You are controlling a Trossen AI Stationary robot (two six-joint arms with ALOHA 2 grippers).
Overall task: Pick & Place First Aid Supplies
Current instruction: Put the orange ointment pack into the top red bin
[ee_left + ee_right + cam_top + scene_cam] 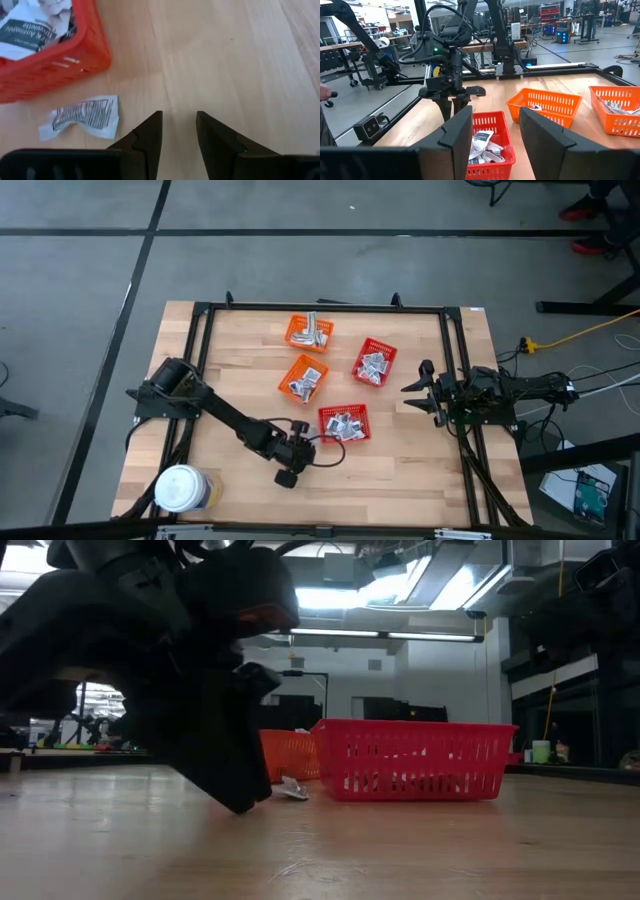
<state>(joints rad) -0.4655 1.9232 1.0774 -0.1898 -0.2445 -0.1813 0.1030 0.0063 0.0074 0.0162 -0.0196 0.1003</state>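
Note:
The first aid supplies are small silvery sachets, filling two red baskets (pixel 344 423) (pixel 375 361) and two orange baskets (pixel 303 377) (pixel 309 331). One loose sachet (pixel 80 117) lies flat on the wood beside the near red basket (pixel 50 60), and shows in the low view (pixel 293 790) too. My left gripper (pixel 177 125) slants down close over the table, open, with the sachet off to one side of its fingers and bare wood between them. My right gripper (pixel 420 387) waits level at the table's right side, open (pixel 495 120).
A large white-lidded jar (pixel 183 490) stands at the table's near left corner. A black frame (pixel 320 307) runs around the table top. Bare wood lies between the near red basket and the near edge (pixel 400 480).

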